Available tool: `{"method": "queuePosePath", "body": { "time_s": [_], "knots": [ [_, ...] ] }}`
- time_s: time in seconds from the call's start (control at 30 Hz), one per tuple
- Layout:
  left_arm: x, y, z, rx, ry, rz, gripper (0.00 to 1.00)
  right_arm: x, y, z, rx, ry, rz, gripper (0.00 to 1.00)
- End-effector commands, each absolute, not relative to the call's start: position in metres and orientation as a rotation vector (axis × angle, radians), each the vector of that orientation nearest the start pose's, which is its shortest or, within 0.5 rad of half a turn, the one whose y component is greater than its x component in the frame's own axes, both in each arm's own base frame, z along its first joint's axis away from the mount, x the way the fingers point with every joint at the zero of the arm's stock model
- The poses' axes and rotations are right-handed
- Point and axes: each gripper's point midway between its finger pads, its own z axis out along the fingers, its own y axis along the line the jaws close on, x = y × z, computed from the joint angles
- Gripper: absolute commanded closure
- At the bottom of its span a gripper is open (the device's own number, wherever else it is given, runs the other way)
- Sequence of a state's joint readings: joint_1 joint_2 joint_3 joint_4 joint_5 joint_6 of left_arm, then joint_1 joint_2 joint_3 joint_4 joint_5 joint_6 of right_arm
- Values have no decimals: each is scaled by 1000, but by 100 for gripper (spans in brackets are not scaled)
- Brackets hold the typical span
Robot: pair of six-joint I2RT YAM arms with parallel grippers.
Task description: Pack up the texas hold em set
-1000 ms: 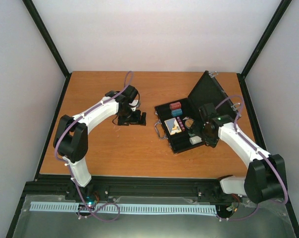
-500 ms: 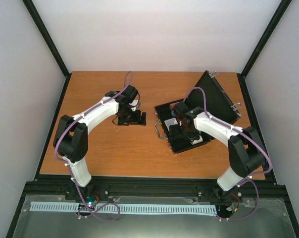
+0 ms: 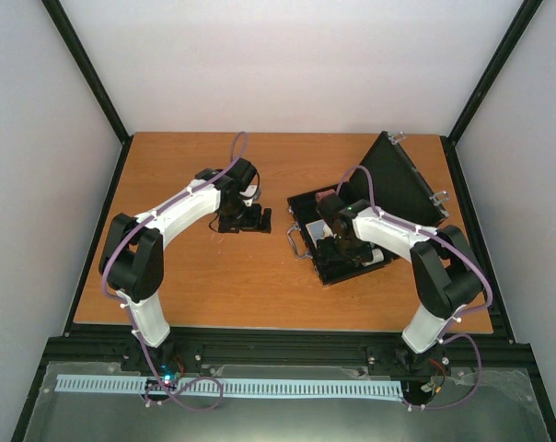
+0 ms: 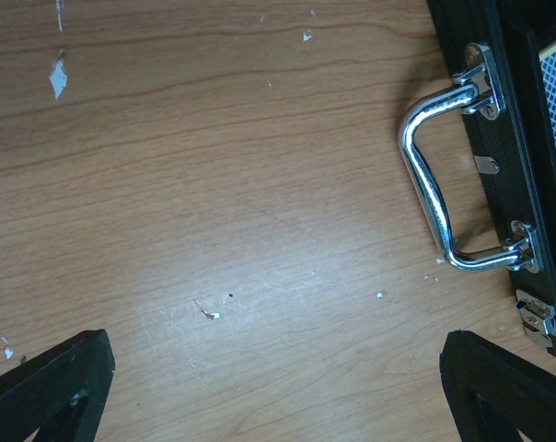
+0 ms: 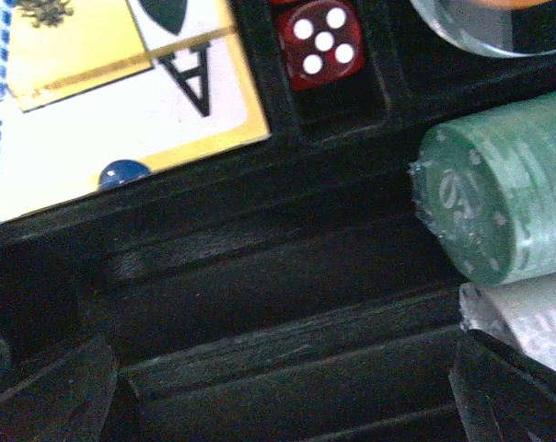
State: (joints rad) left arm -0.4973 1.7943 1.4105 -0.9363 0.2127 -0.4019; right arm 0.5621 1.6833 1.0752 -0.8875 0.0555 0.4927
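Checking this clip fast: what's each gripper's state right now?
Left gripper: open, holding nothing.
Right gripper: open, holding nothing, over the case.

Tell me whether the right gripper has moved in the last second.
Yes: the right gripper swung left, from the right edge of the open flat black hinged case to above its middle compartments.

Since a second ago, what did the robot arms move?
The right arm swung left across the open case; the right tool now hangs open low over it, holding nothing. The left arm, the open left tool and the case stayed put.
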Motion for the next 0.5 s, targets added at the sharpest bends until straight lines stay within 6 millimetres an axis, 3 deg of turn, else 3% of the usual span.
{"method": "queuePosePath", "body": {
  "time_s": [0.0, 0.13, 0.33, 0.47],
  "knots": [
    [330, -214, 107, 186, 2948, -444, 0, 267, 138, 39, -141, 3020, -179, 0],
    [331, -214, 106, 187, 2949, -445, 0, 272, 153, 55, -202, 2980, -52, 0],
    [334, -213, 107, 181, 2949, -452, 0, 269, 175, 102, -322, 2936, 159, 0],
    [335, -213, 109, 180, 2949, -450, 0, 287, 180, 164, -329, 2802, 189, 0]
  ]
}}
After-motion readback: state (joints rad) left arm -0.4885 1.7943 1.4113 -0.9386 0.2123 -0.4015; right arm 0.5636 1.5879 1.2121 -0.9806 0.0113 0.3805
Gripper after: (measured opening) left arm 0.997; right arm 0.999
